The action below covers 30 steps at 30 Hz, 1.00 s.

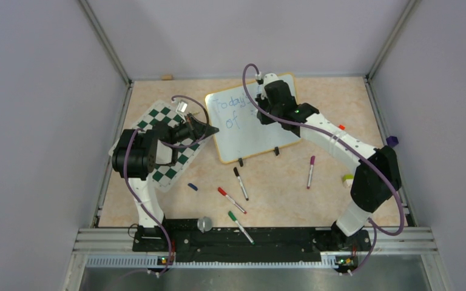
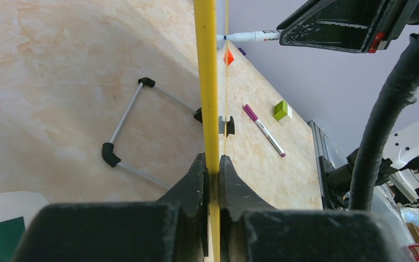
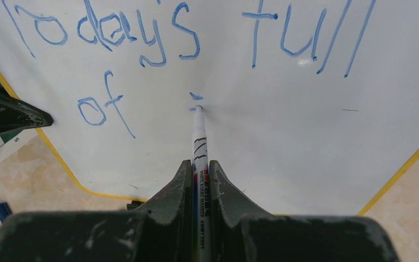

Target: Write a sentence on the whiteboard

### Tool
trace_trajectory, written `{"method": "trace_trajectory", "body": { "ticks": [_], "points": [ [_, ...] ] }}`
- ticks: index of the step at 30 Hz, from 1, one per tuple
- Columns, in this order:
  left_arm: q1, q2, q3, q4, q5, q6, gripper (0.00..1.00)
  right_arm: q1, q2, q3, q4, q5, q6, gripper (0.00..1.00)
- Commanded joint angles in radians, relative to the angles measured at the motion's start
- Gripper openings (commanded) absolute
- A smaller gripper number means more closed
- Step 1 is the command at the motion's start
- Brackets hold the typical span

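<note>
The whiteboard (image 1: 252, 136) lies tilted at the table's far middle, with a yellow rim and two black clips on its near edge. The sentence (image 1: 230, 109) in blue reads "Today's full" with "of" below it in the right wrist view (image 3: 142, 38). My left gripper (image 1: 210, 129) is shut on the whiteboard's left edge, seen as a yellow rim (image 2: 207, 82) between its jaws (image 2: 213, 164). My right gripper (image 1: 260, 115) is shut on a white marker (image 3: 201, 147). The marker's tip touches the whiteboard (image 3: 316, 142) by a short blue mark (image 3: 196, 96) right of "of".
A green-and-white chess mat (image 1: 165, 159) lies under the left arm. Loose markers lie on the near table: black (image 1: 241, 183), red (image 1: 232, 200), green (image 1: 241, 227), purple (image 1: 310, 171). A blue cap (image 1: 192, 187) and a yellow-green block (image 1: 347, 179) lie nearby.
</note>
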Motion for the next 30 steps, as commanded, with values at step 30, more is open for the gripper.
{"method": "trace_trajectory", "body": {
  "ticks": [30],
  "points": [
    [0.006,-0.033,-0.007,0.117,0.015,0.087,0.0,-0.005,-0.057,-0.123,0.033,-0.02,0.026,0.0]
  ]
}}
